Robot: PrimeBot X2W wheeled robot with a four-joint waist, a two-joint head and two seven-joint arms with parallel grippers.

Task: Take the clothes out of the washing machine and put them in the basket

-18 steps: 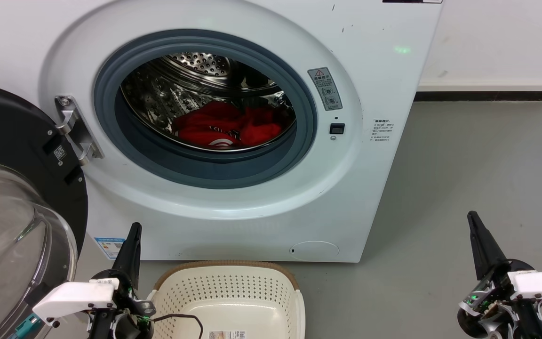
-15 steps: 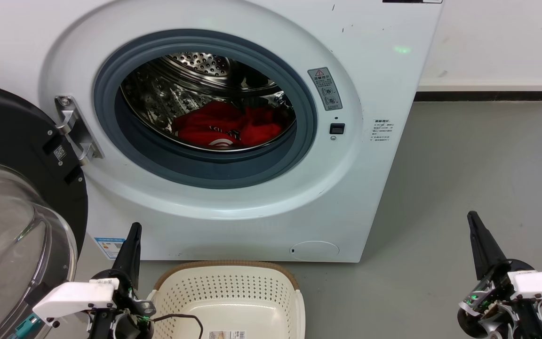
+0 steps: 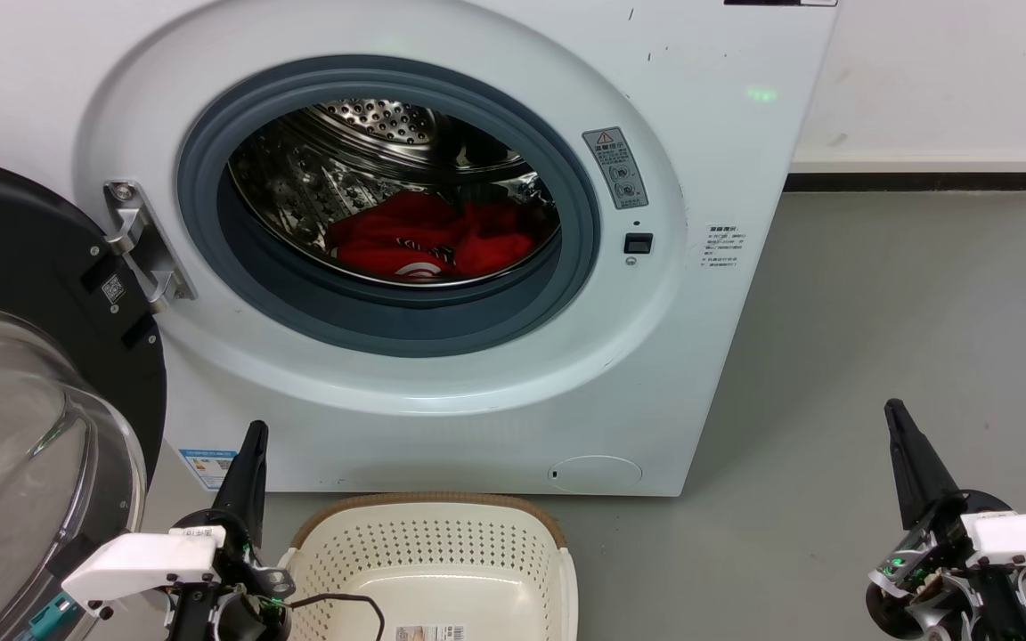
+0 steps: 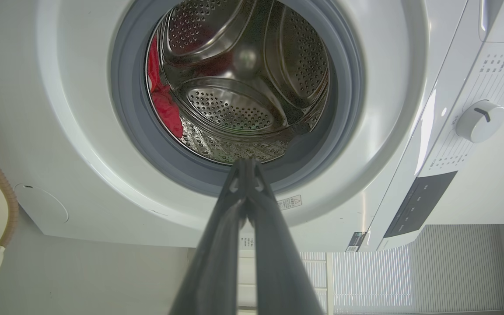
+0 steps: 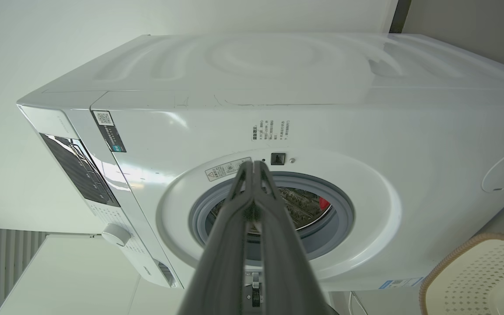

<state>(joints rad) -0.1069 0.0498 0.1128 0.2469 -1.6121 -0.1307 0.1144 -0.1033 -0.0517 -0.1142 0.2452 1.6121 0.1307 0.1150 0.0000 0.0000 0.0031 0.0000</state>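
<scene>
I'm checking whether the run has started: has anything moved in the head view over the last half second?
Nothing has visibly changed. The left pincer and right pincer remain shut and low at either side. The clothes still lie in the drum of the washing machine, its door is still open, and the basket holds no clothes.

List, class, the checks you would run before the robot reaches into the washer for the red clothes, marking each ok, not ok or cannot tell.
1. Door swung open: ok.
2. Clothes lying in the drum, in sight: ok.
3. Basket standing before the washing machine: ok.
4. Left gripper open for grasping: not ok, shut.
5. Right gripper open: not ok, shut.
6. More garments hidden deeper: cannot tell.
</scene>
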